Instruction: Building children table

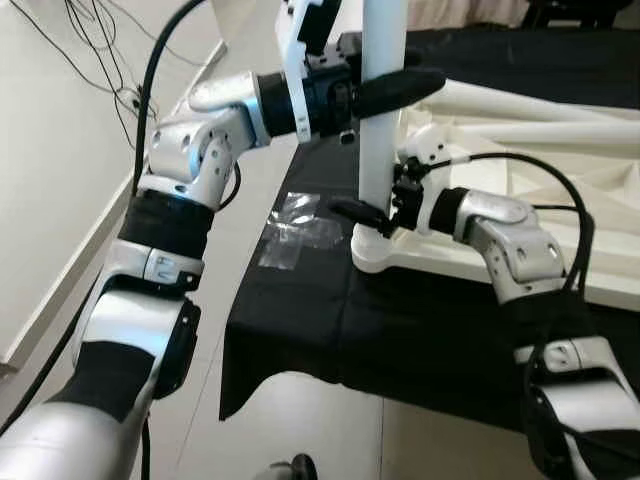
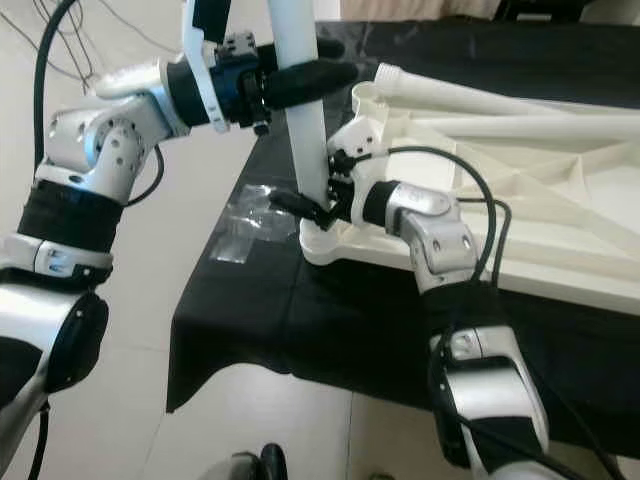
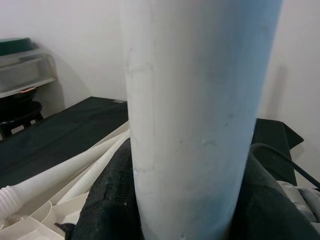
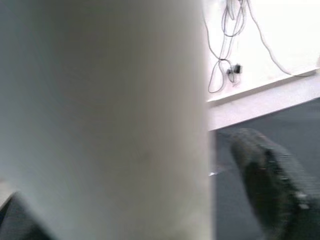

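**Two end effectors on one upright leg**

Silver arms frame the scene. Left end effector point(image 1: 385, 90) is clamped round the white table leg point(image 1: 381, 120), which stands upright in the corner socket of the upturned white tabletop point(image 1: 560, 200) on the black-draped worktop point(image 1: 300, 300). Right end effector point(image 2: 312, 212) sits at the leg's base; I cannot tell its grip. A clear plastic bag point(image 1: 295, 232) lies nearby. No readable writing.
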{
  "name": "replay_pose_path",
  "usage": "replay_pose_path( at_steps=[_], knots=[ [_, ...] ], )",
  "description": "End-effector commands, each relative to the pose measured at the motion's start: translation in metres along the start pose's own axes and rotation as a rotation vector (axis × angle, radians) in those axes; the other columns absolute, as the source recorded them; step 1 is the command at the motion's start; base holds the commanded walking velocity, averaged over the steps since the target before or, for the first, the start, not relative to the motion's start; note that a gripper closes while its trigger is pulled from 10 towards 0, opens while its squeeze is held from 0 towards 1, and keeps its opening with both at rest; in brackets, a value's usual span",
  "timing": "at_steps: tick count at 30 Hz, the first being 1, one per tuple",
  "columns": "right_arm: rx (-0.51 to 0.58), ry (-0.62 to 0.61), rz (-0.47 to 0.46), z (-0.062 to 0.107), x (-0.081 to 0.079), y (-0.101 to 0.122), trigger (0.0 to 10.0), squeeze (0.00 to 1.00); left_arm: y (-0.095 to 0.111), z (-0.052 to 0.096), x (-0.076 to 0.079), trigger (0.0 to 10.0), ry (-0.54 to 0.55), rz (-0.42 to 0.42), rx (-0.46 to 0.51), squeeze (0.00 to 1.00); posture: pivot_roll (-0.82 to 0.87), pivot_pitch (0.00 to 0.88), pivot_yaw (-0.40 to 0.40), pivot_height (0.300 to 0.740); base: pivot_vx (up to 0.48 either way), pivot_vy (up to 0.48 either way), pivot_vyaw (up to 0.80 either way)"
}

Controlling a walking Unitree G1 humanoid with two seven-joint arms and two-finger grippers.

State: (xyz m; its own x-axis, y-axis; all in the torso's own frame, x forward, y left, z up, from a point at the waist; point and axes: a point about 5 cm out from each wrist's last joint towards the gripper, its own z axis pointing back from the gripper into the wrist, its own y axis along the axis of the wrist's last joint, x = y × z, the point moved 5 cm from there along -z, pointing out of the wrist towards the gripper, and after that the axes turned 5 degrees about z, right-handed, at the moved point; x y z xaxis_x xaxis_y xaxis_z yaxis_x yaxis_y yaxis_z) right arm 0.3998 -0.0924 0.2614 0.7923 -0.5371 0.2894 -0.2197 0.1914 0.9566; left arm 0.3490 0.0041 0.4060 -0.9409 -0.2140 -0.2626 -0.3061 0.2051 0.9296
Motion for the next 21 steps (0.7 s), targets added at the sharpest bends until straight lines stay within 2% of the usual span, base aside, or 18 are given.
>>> replay_pose_path(
  at_steps=[1, 6, 10, 11, 12, 13, 14, 16, 17, 18, 19, 20, 21],
  knots=[
    [0.022, 0.100, -0.015, -0.012, -0.013, 0.001, 0.0, 0.00, -0.007, -0.012, 0.017, 0.0, -0.099, 0.019, -0.023, 0.00, 0.07, 0.250, 0.117, 0.740, 0.000, 0.000, 0.00],
    [0.027, 0.178, -0.019, -0.015, -0.018, -0.001, 0.0, 0.00, -0.007, -0.011, 0.018, 0.0, -0.100, 0.020, -0.021, 0.00, 0.07, 0.249, 0.114, 0.740, 0.000, 0.000, 0.00],
    [0.026, 0.182, -0.019, -0.016, -0.017, -0.002, 0.0, 0.00, -0.007, -0.012, 0.018, 0.0, -0.098, 0.021, -0.019, 0.00, 0.07, 0.249, 0.114, 0.740, 0.000, 0.000, 0.00],
    [0.033, 0.180, -0.022, -0.017, -0.016, -0.002, 0.0, 0.00, -0.007, -0.011, 0.018, 0.0, -0.101, 0.028, -0.017, 0.43, 0.07, 0.249, 0.113, 0.740, 0.000, 0.000, 0.00],
    [0.035, 0.154, -0.024, -0.018, -0.015, -0.003, 0.0, 0.00, -0.007, -0.011, 0.016, 3.8, -0.086, 0.037, -0.019, 1.00, 0.06, 0.251, 0.116, 0.740, 0.000, 0.000, 0.00],
    [0.037, 0.137, -0.025, -0.019, -0.013, -0.003, 0.0, 0.00, -0.008, -0.011, 0.014, 3.8, -0.074, 0.044, -0.022, 1.00, 0.06, 0.251, 0.116, 0.740, 0.000, 0.000, 0.00],
    [0.029, 0.098, -0.031, -0.020, -0.011, -0.005, 0.0, 0.00, -0.008, -0.012, 0.013, 10.0, -0.065, 0.047, -0.025, 1.00, 0.05, 0.253, 0.110, 0.740, 0.000, 0.000, 0.00],
    [0.023, 0.072, -0.034, -0.020, -0.009, -0.006, 0.0, 0.00, -0.009, -0.012, 0.013, 10.0, -0.059, 0.047, -0.027, 1.00, 0.05, 0.253, 0.110, 0.740, 0.000, 0.000, 0.00],
    [-0.042, -0.071, -0.076, -0.019, -0.004, -0.019, 0.0, 0.00, -0.006, -0.012, 0.012, 10.0, -0.052, 0.051, -0.019, 0.00, 0.05, 0.255, 0.085, 0.740, 0.000, 0.000, 0.00],
    [-0.042, -0.071, -0.076, -0.019, -0.004, -0.019, 0.0, 0.00, -0.006, -0.012, 0.012, 10.0, -0.052, 0.051, -0.019, 0.00, 0.05, 0.255, 0.085, 0.740, 0.000, 0.000, 0.00],
    [-0.093, -0.178, -0.102, -0.016, 0.000, -0.028, 0.0, 0.00, -0.005, -0.013, 0.011, 10.0, -0.048, 0.054, -0.013, 0.00, 0.05, 0.255, 0.085, 0.740, 0.000, 0.000, 0.00],
    [-0.192, -0.450, -0.179, -0.008, 0.000, -0.053, 0.0, 0.00, -0.004, -0.012, 0.011, 10.0, -0.042, 0.051, -0.011, 0.00, 0.05, 0.253, 0.070, 0.740, 0.000, 0.000, 0.00],
    [-0.192, -0.450, -0.179, -0.008, 0.000, -0.053, 0.0, 0.00, -0.004, -0.012, 0.011, 10.0, -0.042, 0.051, -0.011, 0.00, 0.05, 0.253, 0.070, 0.740, 0.000, 0.000, 0.00]
  ],
)
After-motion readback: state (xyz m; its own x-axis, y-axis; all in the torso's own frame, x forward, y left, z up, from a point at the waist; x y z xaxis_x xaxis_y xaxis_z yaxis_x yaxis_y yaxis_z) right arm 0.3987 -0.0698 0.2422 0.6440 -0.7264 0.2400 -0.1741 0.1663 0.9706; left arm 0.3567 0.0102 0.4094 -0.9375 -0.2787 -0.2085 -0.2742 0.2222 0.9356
